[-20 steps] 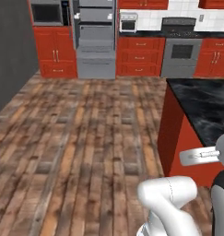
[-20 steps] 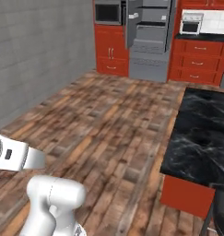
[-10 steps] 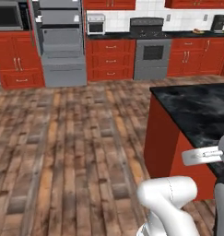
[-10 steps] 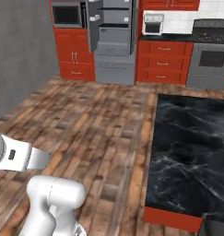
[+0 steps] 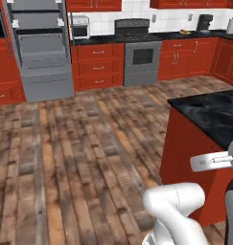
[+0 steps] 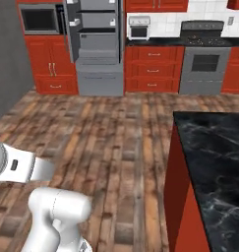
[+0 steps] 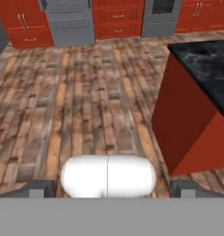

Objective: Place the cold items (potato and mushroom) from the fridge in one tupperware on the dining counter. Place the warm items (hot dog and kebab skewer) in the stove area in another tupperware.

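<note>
In the hand view my gripper (image 7: pixel 109 189) is open, its two dark fingertips (image 7: pixel 37 188) far apart with nothing between them, and it looks down over the wooden floor. The grey fridge (image 5: pixel 39 48) (image 6: pixel 96 44) stands with its doors open at the back wall; what lies on its shelves is too small to make out. To its right is the stove (image 5: pixel 142 52) (image 6: pixel 205 54). The black marble dining counter (image 5: pixel 209 112) (image 6: pixel 214 162) (image 7: pixel 210 73) is close on the right. The potato, mushroom, kebab skewer and tupperware are out of view.
Red cabinets (image 5: pixel 96 67) line the back wall under a dark worktop with a toaster oven (image 5: pixel 79 26) and a coffee machine (image 5: pixel 204 21). A built-in microwave (image 6: pixel 40 19) sits left of the fridge. Wide wooden floor (image 5: pixel 75 143) lies between me and the back wall.
The whole picture has shifted: the base has turned right, so the fridge slides left and the stove and dining counter come further into view. The gripper stays open.
</note>
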